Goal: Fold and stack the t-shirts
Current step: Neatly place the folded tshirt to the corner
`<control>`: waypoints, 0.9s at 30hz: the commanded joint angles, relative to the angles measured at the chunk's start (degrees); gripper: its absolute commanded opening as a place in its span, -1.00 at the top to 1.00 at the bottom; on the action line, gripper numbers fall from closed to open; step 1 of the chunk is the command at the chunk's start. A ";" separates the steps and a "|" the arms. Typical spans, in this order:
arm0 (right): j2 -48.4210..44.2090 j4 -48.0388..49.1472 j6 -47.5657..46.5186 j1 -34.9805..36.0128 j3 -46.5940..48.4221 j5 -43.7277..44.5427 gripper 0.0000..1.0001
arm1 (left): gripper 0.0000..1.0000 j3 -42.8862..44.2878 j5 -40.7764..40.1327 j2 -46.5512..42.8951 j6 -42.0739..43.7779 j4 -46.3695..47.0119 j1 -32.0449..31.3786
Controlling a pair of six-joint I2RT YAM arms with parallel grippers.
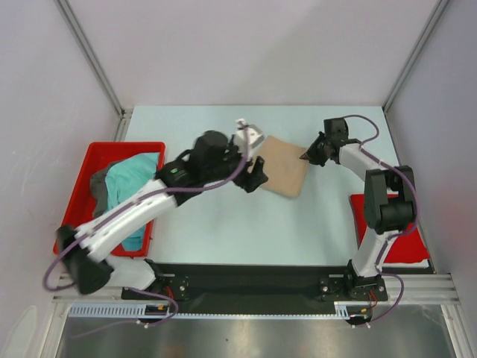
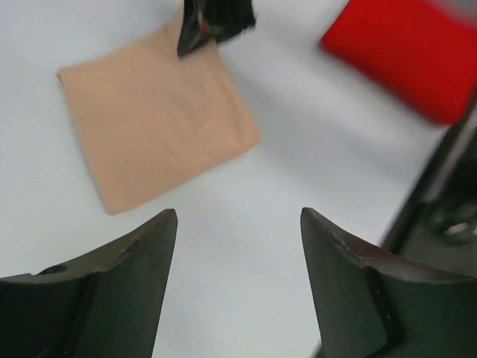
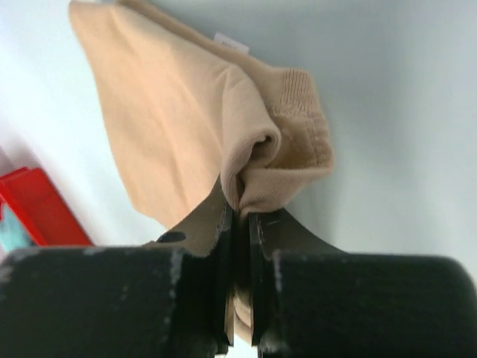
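Right pincer [image 3: 240, 216] grips the tan t-shirt [image 1: 285, 176] at its 2 o'clock corner; left pincer [image 2: 238, 224] hangs released by its 9 o'clock edge, over the bench [image 1: 223, 224].

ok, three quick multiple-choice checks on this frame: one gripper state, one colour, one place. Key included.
1. The left gripper is:
A. shut on cloth
B. open, empty
C. shut, empty

2. The folded t-shirt in the right gripper is:
A. teal
B. dark grey
C. tan

3. The teal t-shirt lies:
A. in the red tray
B. in the left gripper
C. under the right gripper

Key:
1 B: the left wrist view shows its jaws apart with nothing between them.
2 C: the right wrist view shows tan cloth clamped in it.
3 A: the top view shows it bunched in the tray at the left.
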 commanded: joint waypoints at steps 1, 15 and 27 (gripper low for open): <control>-9.61 -9.56 -3.63 0.56 -3.27 12.03 1.00 | -0.46 -7.36 5.18 -13.53 -19.19 -0.34 -0.35; -29.84 -24.17 -2.48 -2.42 -8.57 36.83 1.00 | -0.45 -24.36 10.55 -40.02 -23.10 -4.38 -1.50; -30.55 -29.70 -4.77 -11.04 2.86 37.89 1.00 | -0.43 -22.43 18.38 -35.98 -19.49 -3.33 -1.41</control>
